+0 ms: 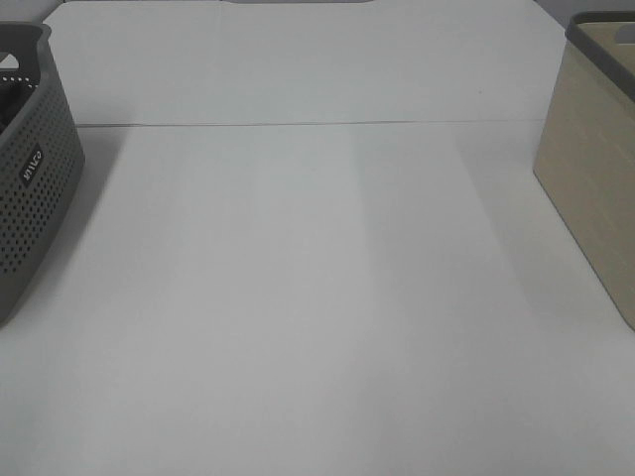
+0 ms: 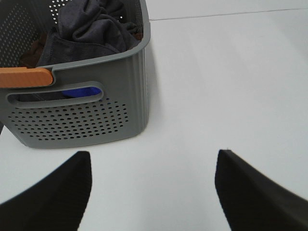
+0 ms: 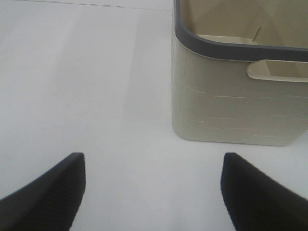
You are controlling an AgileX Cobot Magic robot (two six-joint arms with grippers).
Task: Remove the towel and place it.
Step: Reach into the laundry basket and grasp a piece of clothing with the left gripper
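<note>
Towel [image 2: 91,29] bunched in basket [image 2: 96,120], untouched.
Left hand [image 2: 151,192] and right hand [image 3: 151,192] spread, empty; left should reach deep and pinch a thick fold.

Perforated basket [image 1: 35,169] on the counter [image 1: 317,297], at its left edge. Inside the basket, bunched up and reaching its rim: towel [image 2: 91,29]. Well apart to the basket's right, at the counter's opposite edge: solid-walled bin [image 1: 595,178]. From the basket's side rightward across the counter: a seam [image 1: 298,124]. Near the basket, facing its handle wall: left pincer [image 2: 153,154]. Far right of the basket, facing the bin: right pincer [image 3: 154,155].
</note>
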